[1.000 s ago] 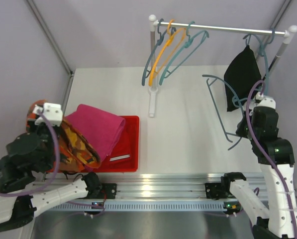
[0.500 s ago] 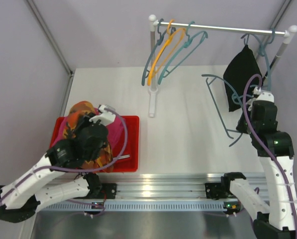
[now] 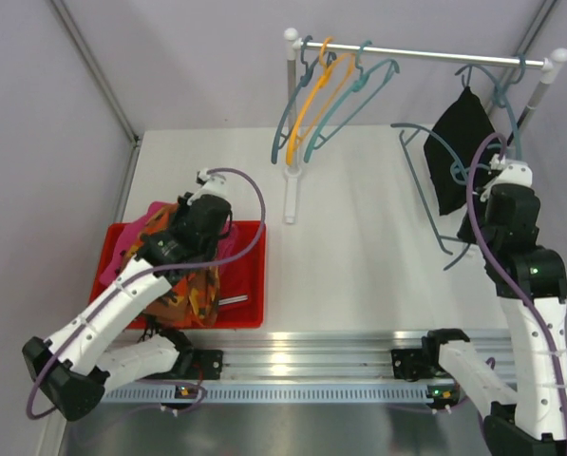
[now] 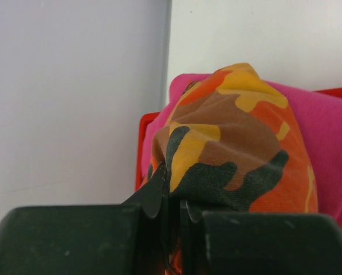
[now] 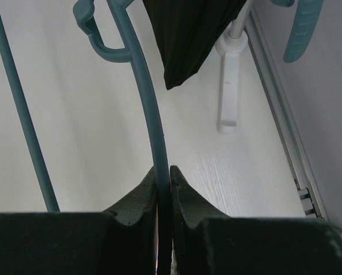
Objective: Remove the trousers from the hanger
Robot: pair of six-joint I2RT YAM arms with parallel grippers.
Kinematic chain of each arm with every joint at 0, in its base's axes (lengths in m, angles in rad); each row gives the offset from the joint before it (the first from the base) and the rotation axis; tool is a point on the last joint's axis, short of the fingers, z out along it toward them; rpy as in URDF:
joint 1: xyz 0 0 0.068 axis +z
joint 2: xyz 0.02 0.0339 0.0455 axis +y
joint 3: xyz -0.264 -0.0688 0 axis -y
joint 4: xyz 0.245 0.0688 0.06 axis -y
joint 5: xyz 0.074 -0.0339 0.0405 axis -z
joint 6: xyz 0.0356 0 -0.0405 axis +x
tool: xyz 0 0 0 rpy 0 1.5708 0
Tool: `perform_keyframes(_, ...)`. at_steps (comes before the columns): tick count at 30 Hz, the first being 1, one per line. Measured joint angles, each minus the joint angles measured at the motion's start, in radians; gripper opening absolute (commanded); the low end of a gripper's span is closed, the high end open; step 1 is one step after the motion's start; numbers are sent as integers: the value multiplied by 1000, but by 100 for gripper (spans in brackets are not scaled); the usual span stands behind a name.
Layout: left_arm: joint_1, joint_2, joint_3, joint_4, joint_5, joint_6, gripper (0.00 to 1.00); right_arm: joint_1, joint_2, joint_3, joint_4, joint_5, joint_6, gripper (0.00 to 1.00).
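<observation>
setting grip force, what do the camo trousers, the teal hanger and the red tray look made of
The camo trousers: soft woven cloth, matte; it bunches and folds, fine weave visible.
The teal hanger: likely moulded plastic, smooth, slightly glossy; a thin even rod with a moulded loop.
The red tray: probably rigid plastic; uniform colour, straight rim.

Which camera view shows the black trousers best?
The top view: the black trousers hang almost whole below the rail. The right wrist view shows only their lower corner; the left wrist view shows nothing of them.
</observation>
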Motion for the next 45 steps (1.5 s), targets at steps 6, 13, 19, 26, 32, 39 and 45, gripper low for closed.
perform_keyframes(6,80,111,43,11,138,-179,5,0,48,27,15,12,-22,0)
perform_keyframes(13,82,267,76,-9,259,-366,67,1,105,105,27,18,-48,0)
perform_keyframes(19,88,207,138,-63,431,-429,96,34,167,191,34,24,-79,0)
perform_keyframes(26,107,68,286,-72,620,-503,98,125,270,253,38,144,-123,0)
perform_keyframes(32,110,3,292,-72,709,-549,96,175,359,421,39,349,-170,0)
perform_keyframes(39,110,20,348,-78,902,-573,91,250,381,443,34,501,-229,0)
perform_keyframes(45,109,14,351,87,1149,-714,83,274,371,421,17,520,-225,0)
